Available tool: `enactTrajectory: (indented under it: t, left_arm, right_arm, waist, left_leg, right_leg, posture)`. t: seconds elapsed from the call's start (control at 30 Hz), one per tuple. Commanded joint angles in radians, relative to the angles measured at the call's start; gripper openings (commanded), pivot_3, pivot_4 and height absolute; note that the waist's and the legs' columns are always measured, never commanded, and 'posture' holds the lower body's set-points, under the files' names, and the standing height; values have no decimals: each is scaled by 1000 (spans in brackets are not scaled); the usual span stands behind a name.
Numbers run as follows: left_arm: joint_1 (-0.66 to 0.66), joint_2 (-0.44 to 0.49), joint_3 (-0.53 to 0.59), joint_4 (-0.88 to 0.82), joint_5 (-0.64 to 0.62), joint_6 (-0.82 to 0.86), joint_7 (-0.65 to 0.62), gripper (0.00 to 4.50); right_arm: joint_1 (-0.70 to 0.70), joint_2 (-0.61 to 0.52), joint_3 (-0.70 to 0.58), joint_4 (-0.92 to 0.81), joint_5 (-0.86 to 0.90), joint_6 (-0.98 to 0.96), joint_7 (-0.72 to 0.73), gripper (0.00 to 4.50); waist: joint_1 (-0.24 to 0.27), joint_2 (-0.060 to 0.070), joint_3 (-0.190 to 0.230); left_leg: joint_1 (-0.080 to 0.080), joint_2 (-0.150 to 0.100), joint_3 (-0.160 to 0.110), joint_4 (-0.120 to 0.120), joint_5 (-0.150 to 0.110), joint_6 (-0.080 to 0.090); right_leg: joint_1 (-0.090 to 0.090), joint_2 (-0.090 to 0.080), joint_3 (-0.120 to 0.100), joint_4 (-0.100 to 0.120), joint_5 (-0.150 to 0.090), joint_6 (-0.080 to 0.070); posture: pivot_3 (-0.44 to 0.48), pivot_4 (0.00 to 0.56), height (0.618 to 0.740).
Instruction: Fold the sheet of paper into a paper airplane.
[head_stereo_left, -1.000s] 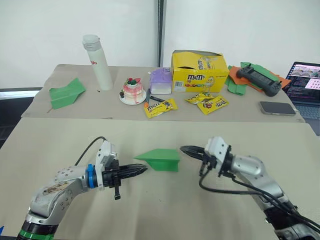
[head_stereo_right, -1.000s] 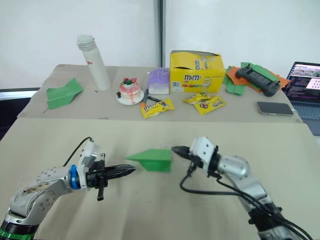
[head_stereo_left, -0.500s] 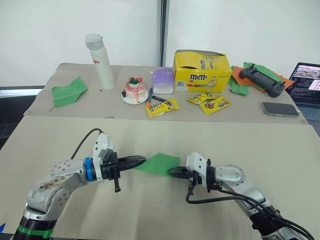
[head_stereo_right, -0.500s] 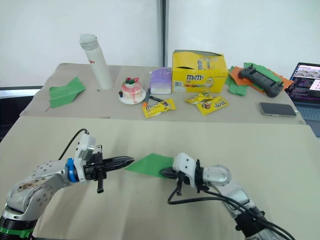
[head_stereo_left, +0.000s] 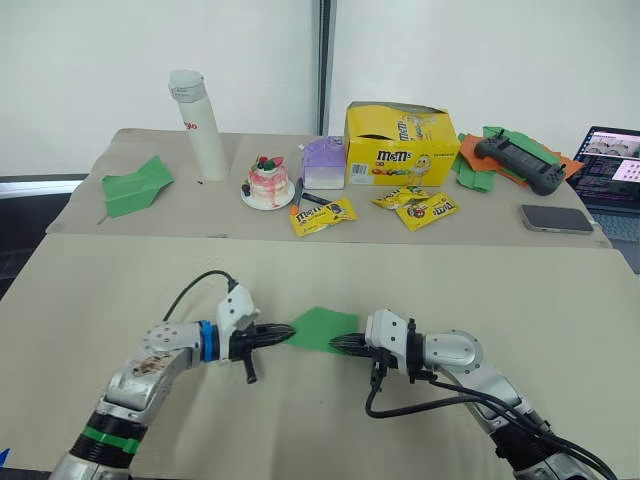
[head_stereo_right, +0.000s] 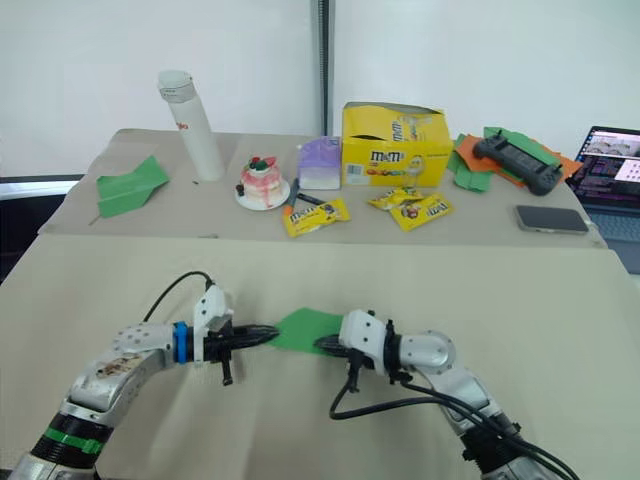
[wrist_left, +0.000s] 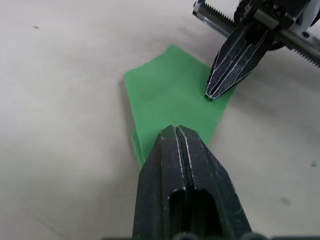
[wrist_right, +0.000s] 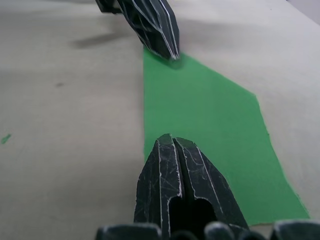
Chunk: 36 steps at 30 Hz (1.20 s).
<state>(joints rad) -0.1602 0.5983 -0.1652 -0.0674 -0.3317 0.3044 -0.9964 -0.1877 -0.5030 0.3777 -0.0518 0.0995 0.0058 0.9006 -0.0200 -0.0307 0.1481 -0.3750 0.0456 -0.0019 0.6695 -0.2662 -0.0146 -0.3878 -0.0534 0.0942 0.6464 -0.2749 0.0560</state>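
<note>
Left tool closed, tip pressing one end of the sheet of paper. Right tool closed, tip on the opposite end. Paper lies flattened on the near desk, partly folded; wings not yet formed.

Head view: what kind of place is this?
Probably a lab or office demo bench: paper-covered tables, a laptop and game controller at the back, snack props like the M&M's box.
</note>
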Motion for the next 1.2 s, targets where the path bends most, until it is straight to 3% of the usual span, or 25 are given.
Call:
enactTrajectory:
  t: [0.03,0.2,0.37,0.47,0.8,1.1,1.2]
  left_arm:
    - [-11,-17,-20,49,56,-69,9,5]
    - [1,-39,-61,119,92,-114,-16,5]
    - [15,-47,-75,143,104,-144,-24,5]
    - [21,-53,-76,141,101,-146,-24,0]
    - [34,-77,-65,109,86,-150,-22,0]
    - [50,-74,-65,101,99,-156,-16,0]
    - [45,-74,-76,104,104,-155,-24,0]
  right_arm:
    - [22,-5,7,21,-35,44,-12,43]
    - [47,-26,-44,-48,1,85,-23,43]
    - [62,-53,-192,-128,170,218,-2,43]
    - [49,-73,-243,-129,233,293,20,875]
    - [-46,-10,-259,-95,363,603,-6,4365]
    - [-69,47,-322,-98,485,771,-47,4441]
    - [-71,48,-319,-111,508,805,-34,3602]
  waist:
    - [0,0,0]
    - [6,0,-2]
    - [8,1,-2]
    - [7,2,-3]
    - [8,4,-4]
    - [5,5,-5]
    - [6,6,-5]
  left_leg:
    - [0,0,0,0,0,0]
    - [1,0,0,0,0,0]
    - [1,-1,1,0,0,0]
    - [1,-1,1,0,0,0]
    - [-1,-1,0,0,0,0]
    - [-1,-1,0,0,0,1]
    - [-2,-1,0,0,0,1]
  right_leg:
    - [0,0,0,0,0,0]
    - [1,0,0,0,0,0]
    - [1,-1,1,0,0,0]
    - [1,-1,1,0,0,0]
    - [1,-1,1,-1,0,1]
    - [0,-1,0,-2,0,1]
    - [0,-1,0,-2,0,1]
  posture:
    - [0,150,740]
    - [0,150,740]
    - [0,150,740]
    - [0,150,740]
    - [0,150,740]
    - [0,150,740]
    - [0,150,740]
